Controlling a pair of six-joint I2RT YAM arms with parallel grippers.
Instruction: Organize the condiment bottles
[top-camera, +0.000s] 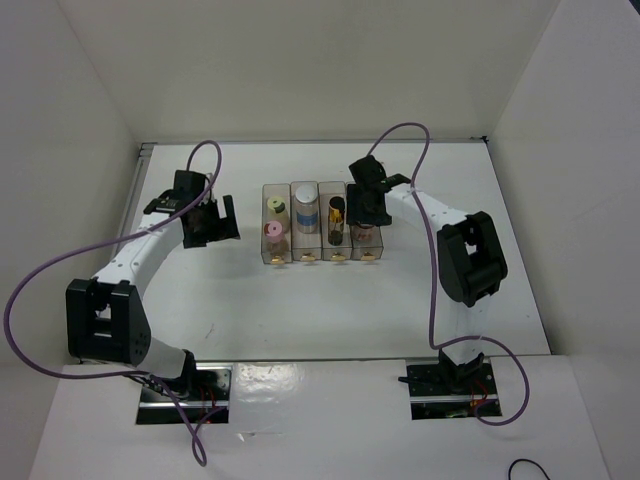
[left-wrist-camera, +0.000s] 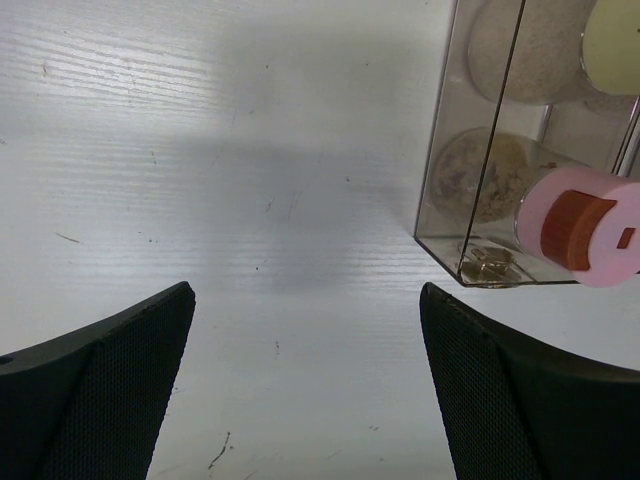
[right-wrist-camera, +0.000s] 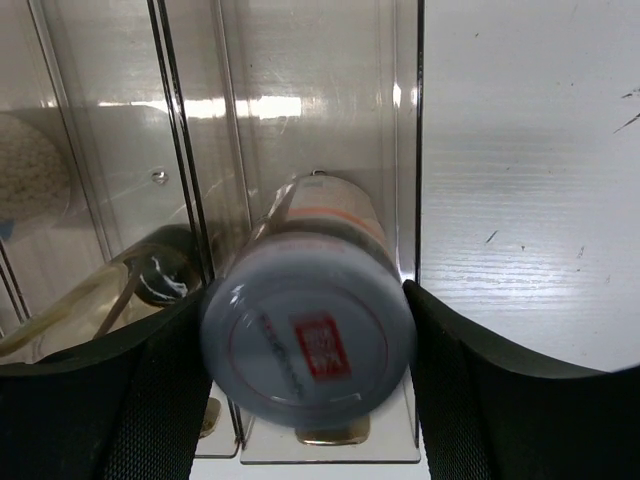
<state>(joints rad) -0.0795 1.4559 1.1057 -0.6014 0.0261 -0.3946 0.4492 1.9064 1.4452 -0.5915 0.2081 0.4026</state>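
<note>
Task status: four of the five condiment bottles are seated in the clear rack (top-camera: 263, 226). Counting away from the right claw (right-wrist-camera: 302, 310), the adjoining compartment holds the dark-capped amber bottle (top-camera: 336, 215), the next holds the white-capped bottle (top-camera: 305, 195), and the farthest holds both the yellow-green-capped bottle (top-camera: 275, 207) and the pink-capped bottle (top-camera: 272, 231). The fifth unit, the bottle with the white red-marked cap (right-wrist-camera: 312, 335), is inside the last compartment, directly between the right claw's fingers, with the rack's outer wall just beyond the right-hand finger. No bottle lies loose on the table (top-camera: 200, 300). In judgement, the sorting is nearly complete; the remaining steps are release of this bottle and withdrawal of the arm. The right claw is partly closed, with both pads at opposite sides of the cap, and it is opening to let go of the bottle. The bottle leans toward the camera. Whether its base rests on the compartment floor cannot be determined. The left claw (left-wrist-camera: 307, 295) stands with its fingers fully apart over bare table, holding and touching nothing. The rack's near corner lies just ahead of its right-hand finger, not in contact.
</note>
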